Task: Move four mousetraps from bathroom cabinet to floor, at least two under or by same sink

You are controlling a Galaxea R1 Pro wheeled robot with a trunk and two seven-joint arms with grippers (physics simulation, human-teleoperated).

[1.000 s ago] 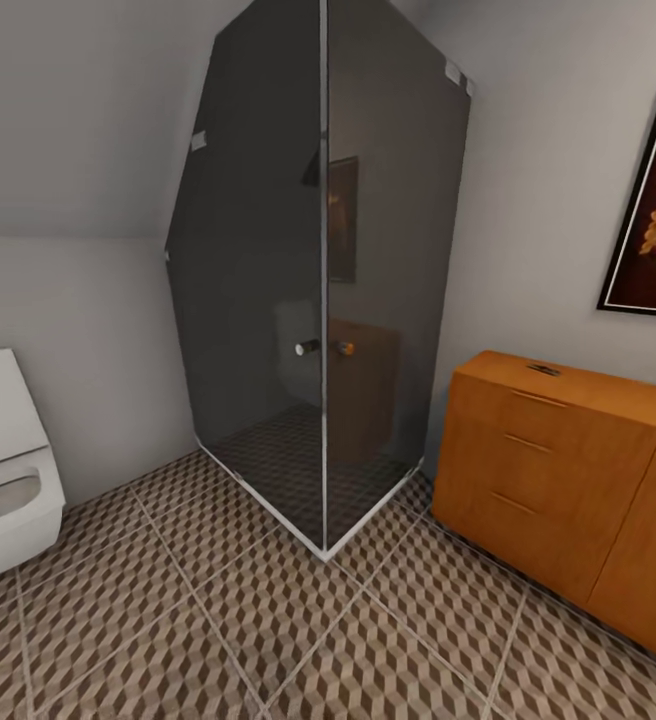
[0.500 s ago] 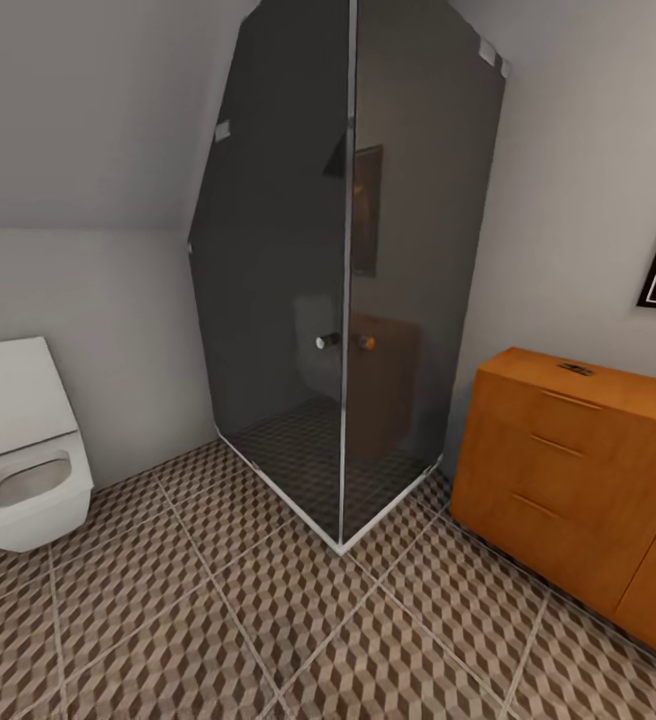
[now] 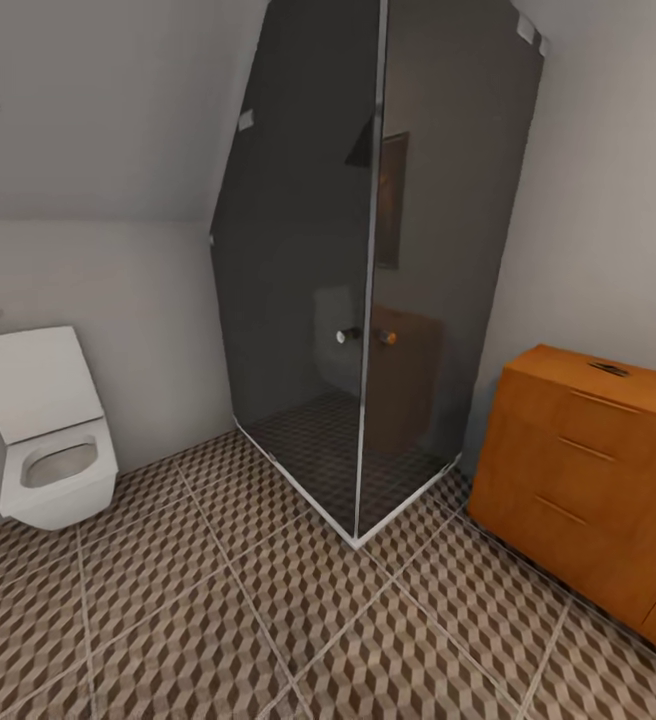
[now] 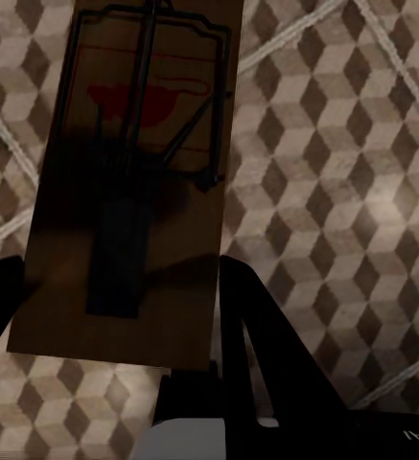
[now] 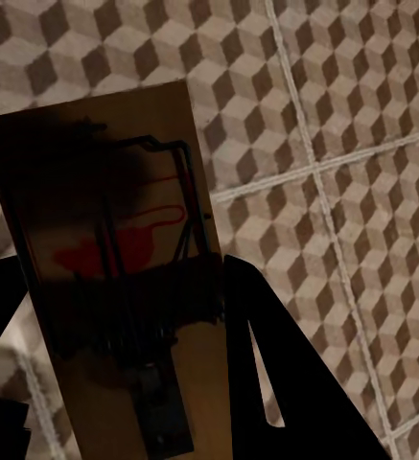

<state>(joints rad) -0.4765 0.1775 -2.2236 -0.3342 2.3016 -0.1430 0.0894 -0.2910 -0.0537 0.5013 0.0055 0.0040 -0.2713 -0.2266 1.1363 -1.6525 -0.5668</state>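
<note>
Two mousetraps are in hand, one per gripper. L wrist view: the left gripper (image 4: 123,316) has its dark fingers (image 4: 267,335) clamped on the near end of a mousetrap (image 4: 132,192), a tan-brown wooden plate w/ dark wire bar and a red mark near its far end, held flat above the bathroom floor (image 4: 343,144). R wrist view: the right gripper (image 5: 123,383) likewise pinches a second mousetrap (image 5: 113,259), black fingers (image 5: 276,374) either side of the plate; red blotch and thin red outline on the wood, wire frame over it. No readable print on either trap; only pale partial letters at the frame edge on the left gripper body, too cropped to read.

Head view: cube-pattern tiles w/ pale grout cover the floor. The cabinet (image 3: 588,470), orange-brown w/ three bar-handled drawer fronts, stands against the wall at right. A small dark flat item (image 3: 608,368) lies on its top near the back, too small to tell what it is. A dark glass shower enclosure (image 3: 368,270) fills the corner, its near edge just beside the cabinet's end. A white wall-hung toilet (image 3: 53,450), lid up, sits at left.
</note>
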